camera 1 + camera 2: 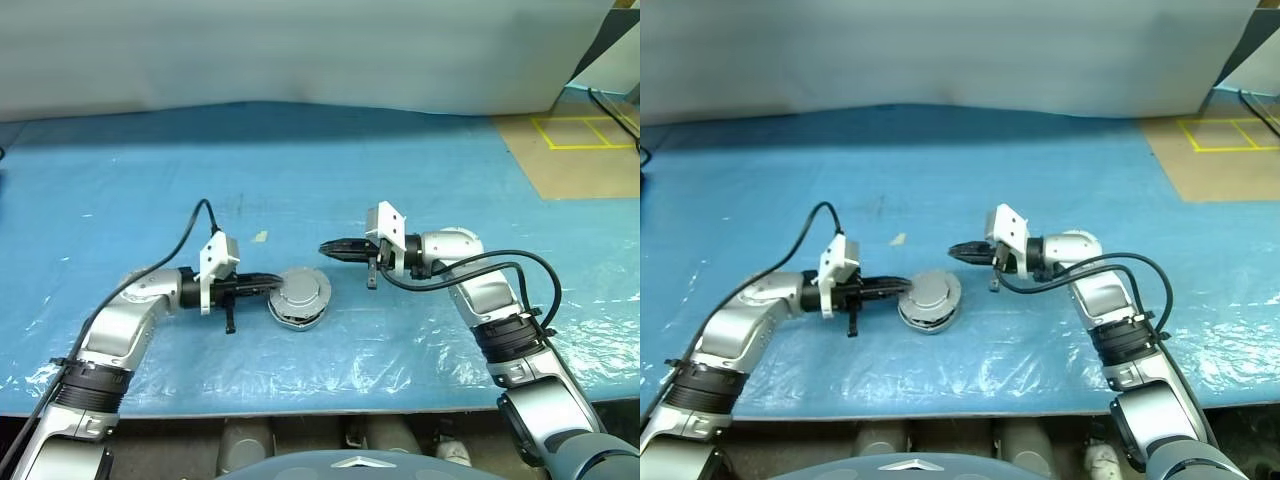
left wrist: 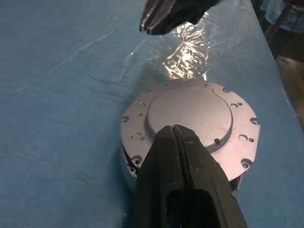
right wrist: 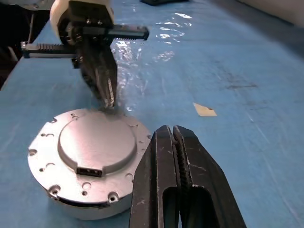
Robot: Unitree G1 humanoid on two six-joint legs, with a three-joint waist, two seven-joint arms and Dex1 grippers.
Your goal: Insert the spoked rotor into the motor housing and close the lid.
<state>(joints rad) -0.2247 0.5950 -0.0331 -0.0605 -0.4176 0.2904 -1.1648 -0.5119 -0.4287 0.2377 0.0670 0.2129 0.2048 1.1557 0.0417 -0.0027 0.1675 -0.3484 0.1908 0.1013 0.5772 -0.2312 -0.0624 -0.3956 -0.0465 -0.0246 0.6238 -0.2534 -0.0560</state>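
1. Already the lid [image 3: 90, 147] is sitting on the motor housing [image 1: 296, 318], just beside the tip of the left claw [image 1: 272, 286], whose fingers are pressed shut and gripping nothing, likely steadying or nudging it.
2. Opposite, the right claw [image 1: 326, 248] is hovering apart, closed and empty too.
3. Seemingly the lid is resting slightly tilted, showing a raised centre and small rim holes, so it probably is needing seating.

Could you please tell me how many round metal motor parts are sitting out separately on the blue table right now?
1: a single stacked assembly, the lid seated on the motor housing, between the two grippers. Anything inside it is hidden.
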